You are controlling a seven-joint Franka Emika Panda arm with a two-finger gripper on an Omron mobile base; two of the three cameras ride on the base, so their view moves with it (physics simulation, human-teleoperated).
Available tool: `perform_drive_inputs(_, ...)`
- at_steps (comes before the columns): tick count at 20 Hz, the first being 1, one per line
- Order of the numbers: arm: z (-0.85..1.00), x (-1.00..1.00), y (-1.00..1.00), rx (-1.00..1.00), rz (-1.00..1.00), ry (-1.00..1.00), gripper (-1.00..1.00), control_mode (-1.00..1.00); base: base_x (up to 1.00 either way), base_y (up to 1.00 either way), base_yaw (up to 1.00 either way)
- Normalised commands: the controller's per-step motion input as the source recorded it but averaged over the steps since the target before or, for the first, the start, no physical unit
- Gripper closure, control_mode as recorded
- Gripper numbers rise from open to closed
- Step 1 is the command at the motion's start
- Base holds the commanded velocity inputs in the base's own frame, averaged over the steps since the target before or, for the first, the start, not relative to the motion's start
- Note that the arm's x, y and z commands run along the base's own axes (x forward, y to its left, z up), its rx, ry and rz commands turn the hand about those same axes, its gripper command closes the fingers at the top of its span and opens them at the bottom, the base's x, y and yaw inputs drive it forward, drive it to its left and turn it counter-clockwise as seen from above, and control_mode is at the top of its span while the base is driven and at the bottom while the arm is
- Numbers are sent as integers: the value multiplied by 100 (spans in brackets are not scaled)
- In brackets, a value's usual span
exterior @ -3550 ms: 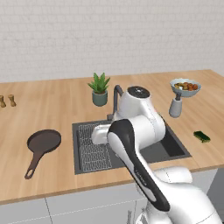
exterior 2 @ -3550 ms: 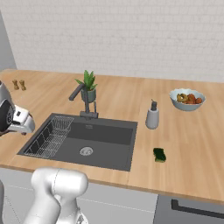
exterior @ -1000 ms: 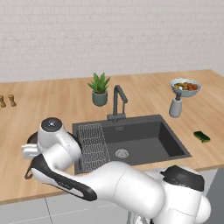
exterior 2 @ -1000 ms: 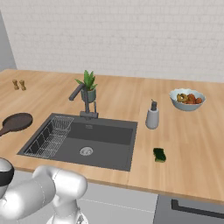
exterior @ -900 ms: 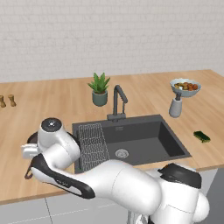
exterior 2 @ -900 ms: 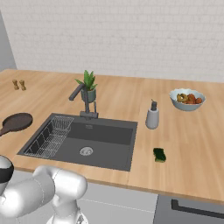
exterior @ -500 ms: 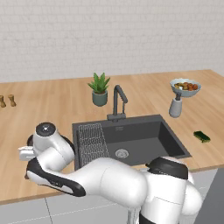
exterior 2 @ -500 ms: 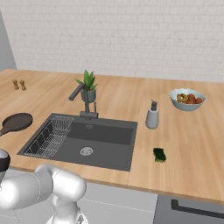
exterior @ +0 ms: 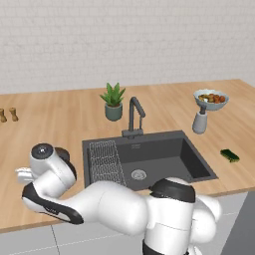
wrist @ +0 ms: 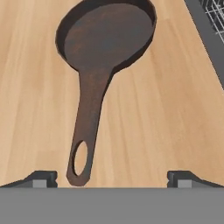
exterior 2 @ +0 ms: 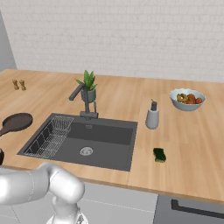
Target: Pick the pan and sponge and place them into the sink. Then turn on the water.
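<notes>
One pan (wrist: 105, 48), one sponge (exterior 2: 159, 154), one sink (exterior 2: 105, 151); claw (wrist: 112, 177) spread wide.

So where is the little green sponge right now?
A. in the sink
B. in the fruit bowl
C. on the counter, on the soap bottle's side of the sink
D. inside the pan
C: the sponge lies on the wooden counter beside the sink, near the soap bottle.

white brick wall (exterior: 124, 40) behind a wooden counter (exterior: 60, 119) over grey cabinets (exterior 2: 188, 210).
</notes>
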Motion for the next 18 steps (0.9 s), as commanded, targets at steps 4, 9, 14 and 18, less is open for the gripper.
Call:
perform_drive_inputs(4, -11, 17, 19, -1, -1, 8, -100, -100, 0, 0, 0)
perform_drive_inputs(9, -20, 26, 0, 0, 0, 9, -100, -100, 0, 0, 0)
perform_drive_inputs(14, -28, 27, 3, 0, 0, 4, -100, -100, 0, 0, 0)
perform_drive_inputs(18, -28, 14, 14, -1, 0, 0, -100, -100, 0, 0, 0)
